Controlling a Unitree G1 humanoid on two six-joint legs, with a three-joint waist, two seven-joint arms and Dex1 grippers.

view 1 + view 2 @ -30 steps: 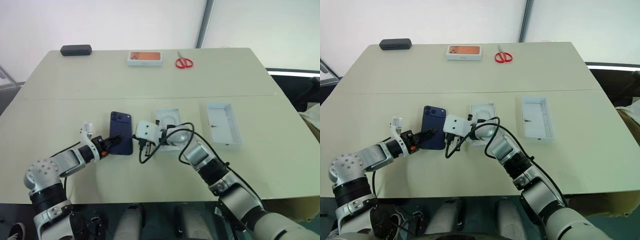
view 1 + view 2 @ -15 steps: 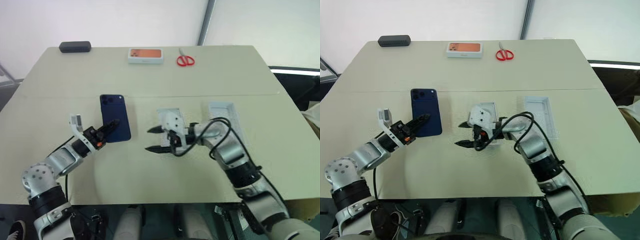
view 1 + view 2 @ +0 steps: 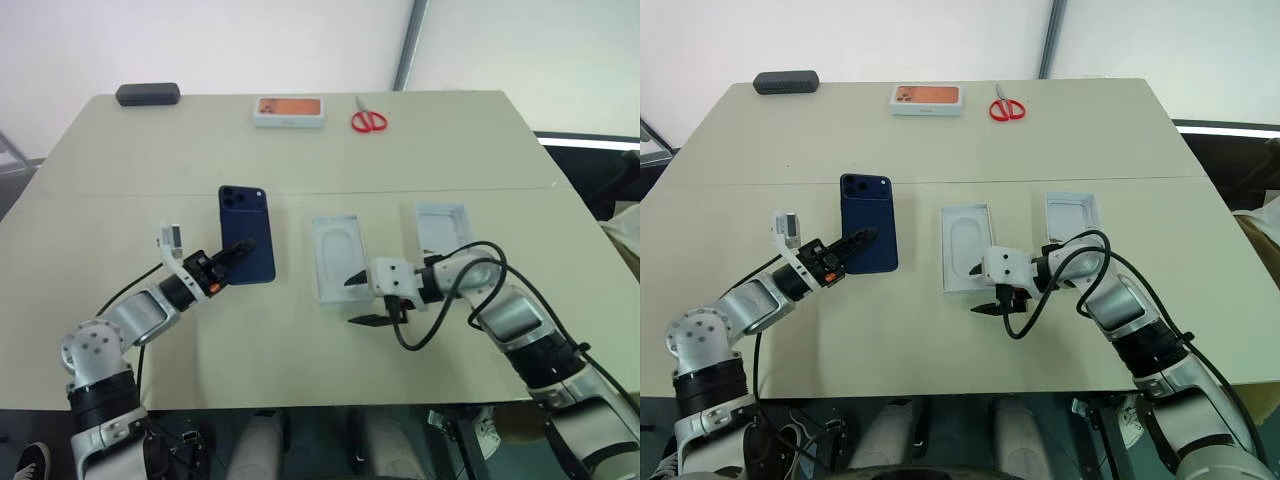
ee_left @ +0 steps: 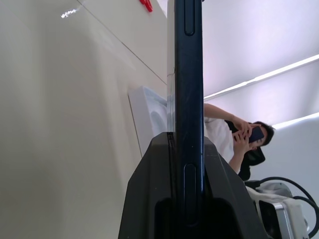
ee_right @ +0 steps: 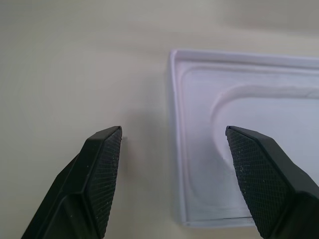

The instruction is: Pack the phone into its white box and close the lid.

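Navy-blue glossy slim phone (image 3: 247, 234) pinched at its left long side by left gripper (image 3: 228, 266), lifted off table for boxing; right gripper (image 3: 361, 300) spread wide, empty, beside thin white oval-recessed insert (image 3: 337, 258).

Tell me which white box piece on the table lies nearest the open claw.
The thin white insert with the oval recess, just ahead of the right claw; the other white tray lies farther right.

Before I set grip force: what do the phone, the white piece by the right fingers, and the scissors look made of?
The phone: glossy dark navy back, likely glass, with a smooth dark edge that could be metal. The white insert: matte with a moulded oval recess, probably pressed paper pulp or thin plastic. The scissors: red handles look like plastic; blades too small to judge.
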